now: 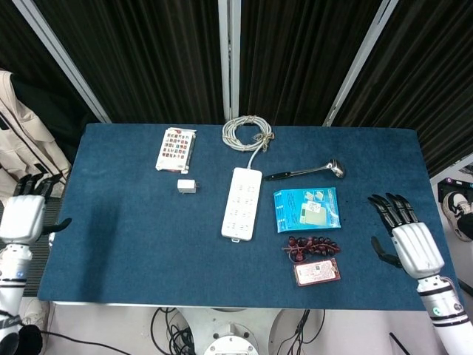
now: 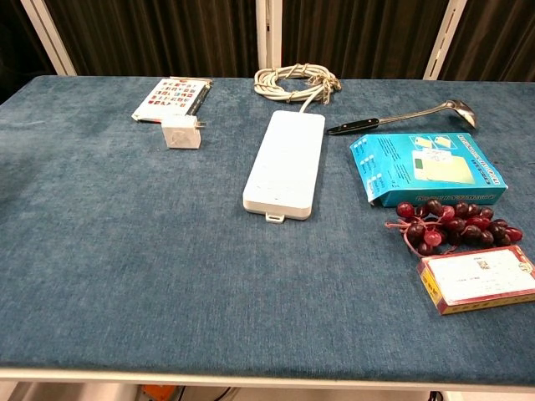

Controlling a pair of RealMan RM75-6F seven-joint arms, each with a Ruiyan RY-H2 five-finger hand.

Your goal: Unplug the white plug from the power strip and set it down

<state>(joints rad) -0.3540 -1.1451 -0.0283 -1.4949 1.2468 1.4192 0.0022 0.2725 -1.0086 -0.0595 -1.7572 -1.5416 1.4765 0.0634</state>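
Observation:
The white plug (image 1: pixel 187 186) (image 2: pixel 181 134) lies on the blue table, left of the white power strip (image 1: pixel 242 202) (image 2: pixel 285 162) and just below a colourful card. No plug sits in the strip's sockets. My left hand (image 1: pixel 24 217) hangs off the table's left edge, fingers spread, holding nothing. My right hand (image 1: pixel 409 242) is at the table's right edge, fingers spread and empty. Neither hand shows in the chest view.
The strip's coiled white cable (image 1: pixel 248 133) lies at the back. A ladle (image 1: pixel 307 171), a teal box (image 1: pixel 307 209), red grapes (image 1: pixel 312 245) and a small flat box (image 1: pixel 317 271) sit right of the strip. The colourful card (image 1: pixel 176 149) lies at the back left.

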